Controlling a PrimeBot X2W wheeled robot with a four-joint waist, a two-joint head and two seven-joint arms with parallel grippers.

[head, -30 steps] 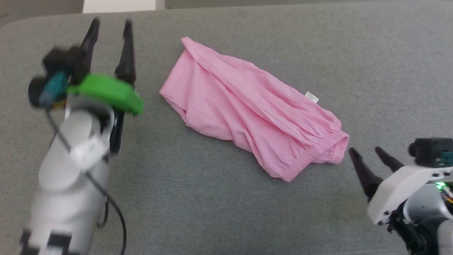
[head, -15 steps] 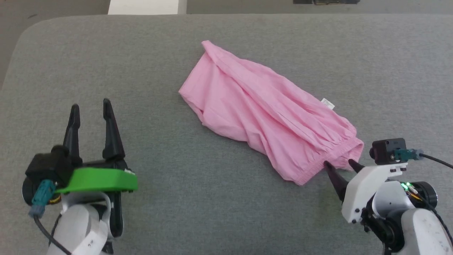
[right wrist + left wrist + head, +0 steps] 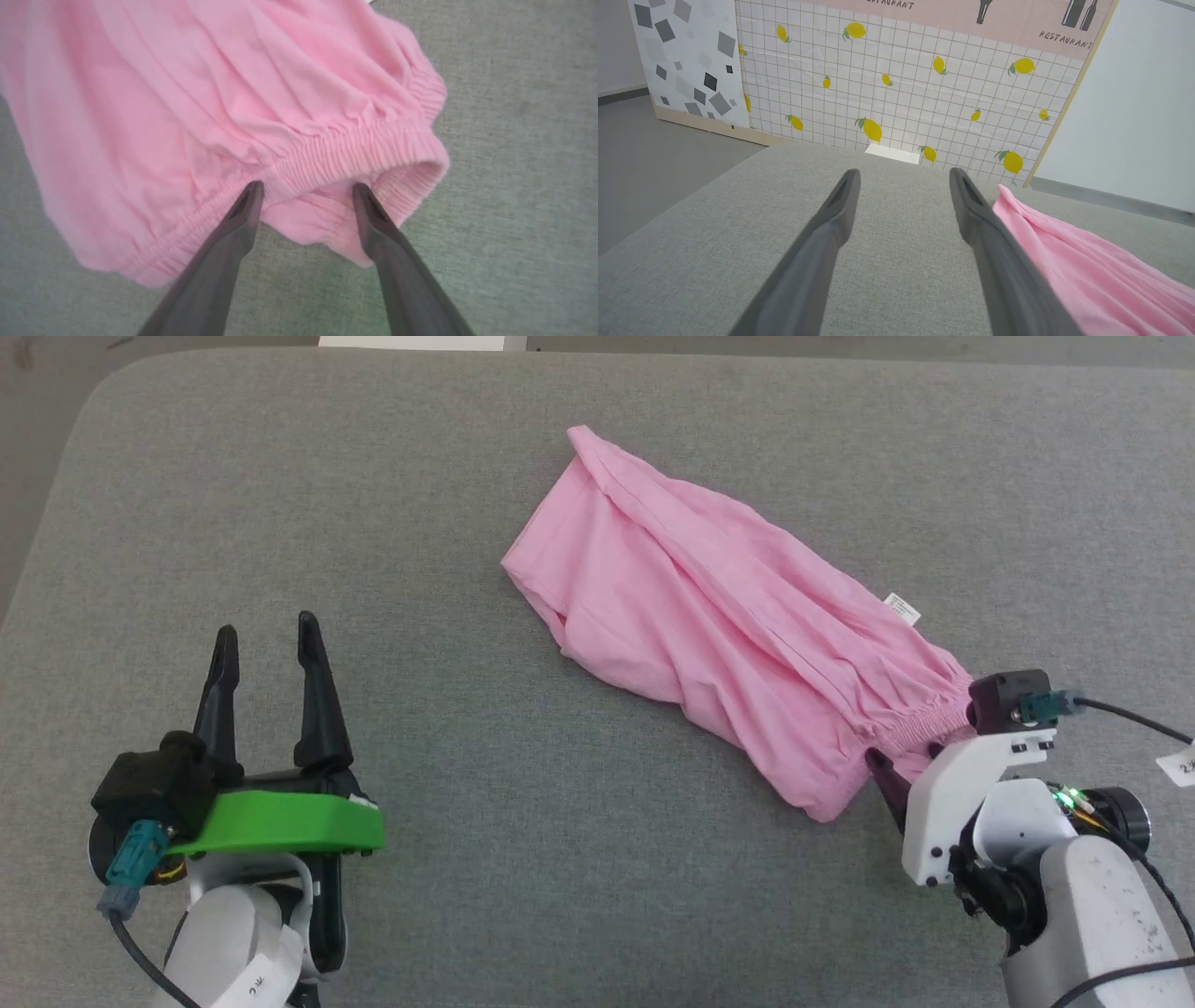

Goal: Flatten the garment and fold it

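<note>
Right now, looking at the garment (image 3: 738, 644): lies crumpled on the grey table (image 3: 467, 859), slanting lengthwise from far centre down to the near right, with the gathered elastic hem (image 3: 345, 154) at the near-right end and a white label (image 3: 902, 608) on the far edge. Sits nearest the right end effector (image 3: 307, 186): spread wide, gripping nothing, fingertips right at the hem, contact unclear. Lies well apart from the left end effector (image 3: 265, 627): likewise wide and empty, poised over bare table. Probably calls for pinching the hem with the right, then pulling along that slant to flatten.
</note>
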